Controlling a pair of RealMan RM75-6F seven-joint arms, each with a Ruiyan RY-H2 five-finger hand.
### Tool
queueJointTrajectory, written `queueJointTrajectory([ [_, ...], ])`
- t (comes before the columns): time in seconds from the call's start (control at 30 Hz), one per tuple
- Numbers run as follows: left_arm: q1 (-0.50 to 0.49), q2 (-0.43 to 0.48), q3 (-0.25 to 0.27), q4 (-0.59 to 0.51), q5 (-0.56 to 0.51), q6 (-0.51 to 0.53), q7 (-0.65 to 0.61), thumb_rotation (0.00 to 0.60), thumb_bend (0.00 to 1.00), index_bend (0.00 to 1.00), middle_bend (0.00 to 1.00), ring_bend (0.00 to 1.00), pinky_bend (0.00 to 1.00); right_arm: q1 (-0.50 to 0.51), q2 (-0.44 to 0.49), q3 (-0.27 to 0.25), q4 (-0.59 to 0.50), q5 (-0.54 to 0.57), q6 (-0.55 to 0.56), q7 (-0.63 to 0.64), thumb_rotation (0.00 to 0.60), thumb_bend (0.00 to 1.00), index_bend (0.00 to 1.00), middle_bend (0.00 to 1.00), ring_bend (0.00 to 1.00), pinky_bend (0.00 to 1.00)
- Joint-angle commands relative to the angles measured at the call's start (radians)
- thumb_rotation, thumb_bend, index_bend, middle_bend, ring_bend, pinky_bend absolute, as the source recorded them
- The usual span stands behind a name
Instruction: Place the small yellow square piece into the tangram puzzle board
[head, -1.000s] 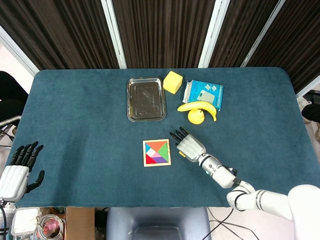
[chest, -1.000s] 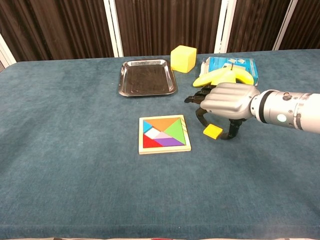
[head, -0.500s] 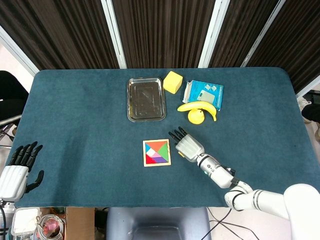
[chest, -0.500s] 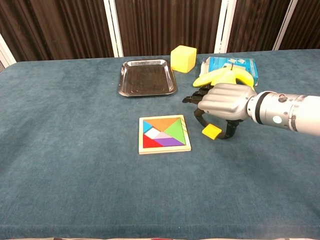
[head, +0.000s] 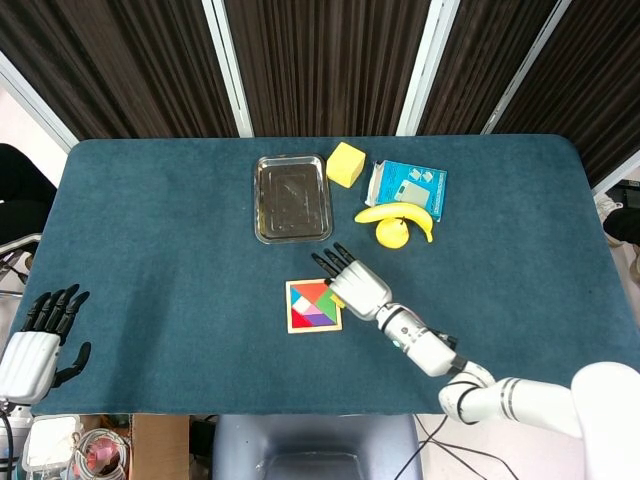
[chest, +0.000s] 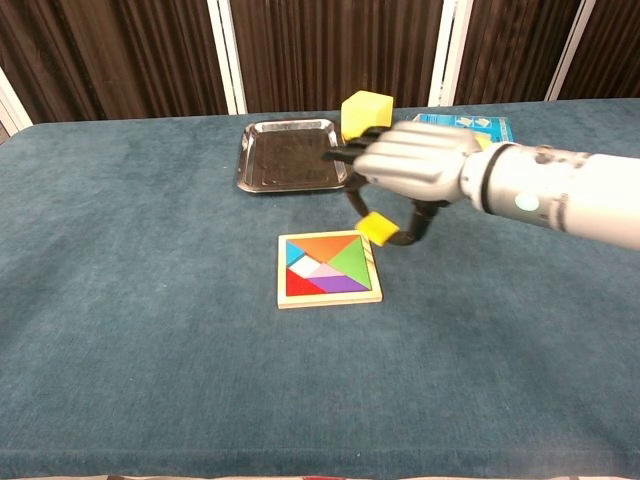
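Observation:
My right hand (chest: 412, 170) (head: 352, 284) hovers above the tangram board's far right corner and pinches the small yellow square piece (chest: 376, 228) beneath its palm. The piece hangs clear of the table, just over the board's right edge. The tangram board (chest: 328, 267) (head: 313, 305) lies mid-table, a wooden frame filled with coloured pieces and one pale gap near its left centre. In the head view the yellow piece shows beside the hand. My left hand (head: 38, 335) rests off the table's near left corner, fingers apart and holding nothing.
A metal tray (chest: 294, 154) (head: 291, 198) lies behind the board. A yellow cube (chest: 366, 116) (head: 345, 164), a blue box (head: 408, 188) and a banana with a pear (head: 394, 220) sit at the back right.
My right hand lifted the yellow square off the table and carried it left and up to the board's right edge. The left hand stayed put.

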Motion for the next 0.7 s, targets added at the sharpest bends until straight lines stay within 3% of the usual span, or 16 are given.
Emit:
queueJointTrajectory([
  [0.03, 0.0, 0.002, 0.0, 0.0, 0.001, 0.0, -0.003, 0.6, 0.45, 0.0, 0.0, 0.0, 0.06, 0.042, -0.049, 0.036, -0.001, 0.055, -0.018, -0.046, 0.6, 0.44, 0.69, 0.06, 0.0, 0.0],
  [0.2, 0.002, 0.005, 0.0, 0.0, 0.001, 0.005, -0.009, 0.6, 0.45, 0.0, 0.0, 0.0, 0.06, 0.071, -0.086, 0.052, 0.008, 0.093, -0.026, -0.076, 0.6, 0.44, 0.68, 0.06, 0.0, 0.0],
  [0.37, 0.013, 0.014, 0.004, 0.004, 0.011, 0.027, -0.028, 0.6, 0.45, 0.0, 0.0, 0.0, 0.06, 0.137, -0.193, 0.07, 0.094, 0.195, -0.052, -0.157, 0.6, 0.44, 0.68, 0.06, 0.0, 0.0],
  [0.7, 0.016, 0.021, 0.004, 0.007, 0.014, 0.034, -0.048, 0.6, 0.45, 0.0, 0.0, 0.0, 0.06, 0.173, -0.23, 0.049, 0.148, 0.267, -0.044, -0.206, 0.6, 0.44, 0.68, 0.06, 0.0, 0.0],
])
